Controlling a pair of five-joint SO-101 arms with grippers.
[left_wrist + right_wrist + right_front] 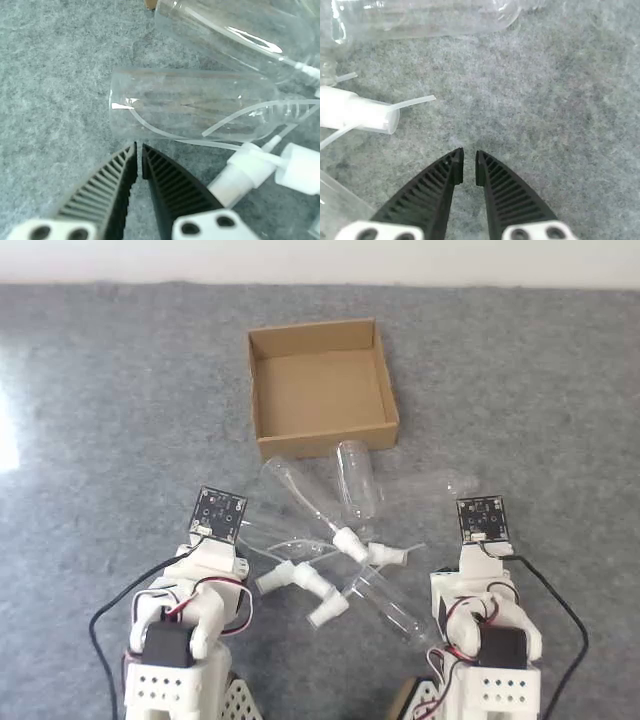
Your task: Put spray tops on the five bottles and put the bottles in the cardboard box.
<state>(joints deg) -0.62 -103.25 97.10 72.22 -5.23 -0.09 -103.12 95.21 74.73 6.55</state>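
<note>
grey carpet-like surface [100, 390] carries everything.

open square brown cardboard box [330, 438] sits at the far side, centred between the two arms, so either could probably reach it. no bottle is inside it yet.

two white arms stand at the near edge, one on each side of the pile, which leaves the work lying between them.

clear plastic cylindrical bottles [356, 478] lie on their sides in a loose crossed heap just in front of the box. some touch or overlap, and one points its base at the box wall. from the left wrist, one bottle [190, 105] lies crosswise just beyond the gripper tips, with a thin tube visible through its wall.

white plastic spray tops [350, 542] with thin dip tubes cluster at the near end of the heap, around the bottle necks. i cannot tell which are seated and which are loose. one top [360, 115] lies to the side of the right gripper, well apart from its tips.

left gripper [139, 147]: closed to a thin slit, holding nothing, low over bare carpet beside the bottle.

right gripper [469, 152]: same narrow slit, nothing held, over bare carpet.

judgement: the task is at its start, with sorting the tangle first.
</note>
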